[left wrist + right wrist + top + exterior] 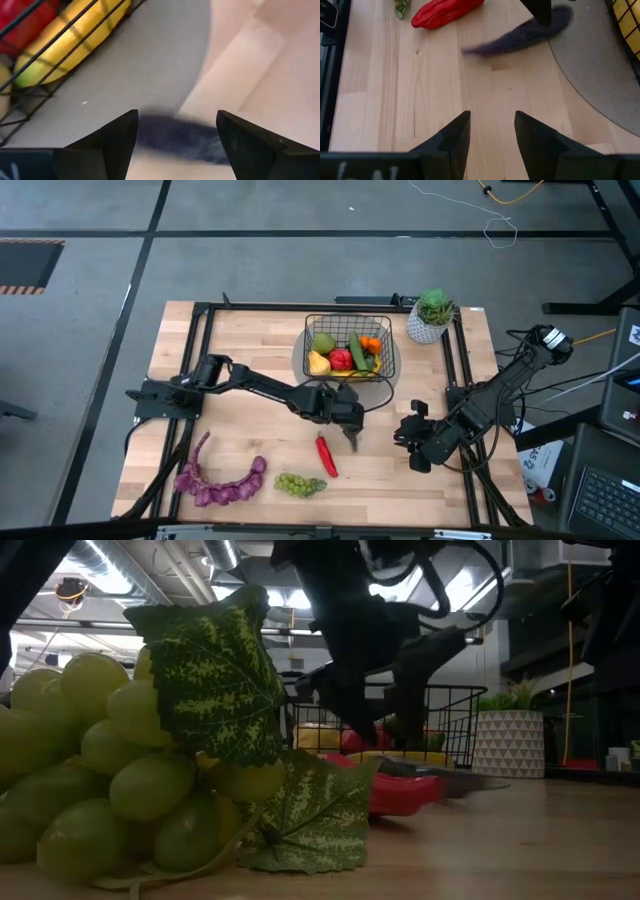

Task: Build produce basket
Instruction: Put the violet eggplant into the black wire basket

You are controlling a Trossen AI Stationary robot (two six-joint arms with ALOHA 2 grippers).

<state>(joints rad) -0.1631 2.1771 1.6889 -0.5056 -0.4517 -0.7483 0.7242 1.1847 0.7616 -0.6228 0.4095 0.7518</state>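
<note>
Green grapes (120,780) near table's (250,340) front edge

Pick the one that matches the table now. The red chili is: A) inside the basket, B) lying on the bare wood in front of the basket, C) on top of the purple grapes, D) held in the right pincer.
B: in the high view the red chili lies on the wooden table, outside the basket, near the left pincer and apart from the purple grapes.

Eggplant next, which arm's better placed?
Left, probably. The left gripper hovers right over the dark eggplant at the mat's edge, jaws open. The right gripper waits farther off, near the table's right side.
</note>
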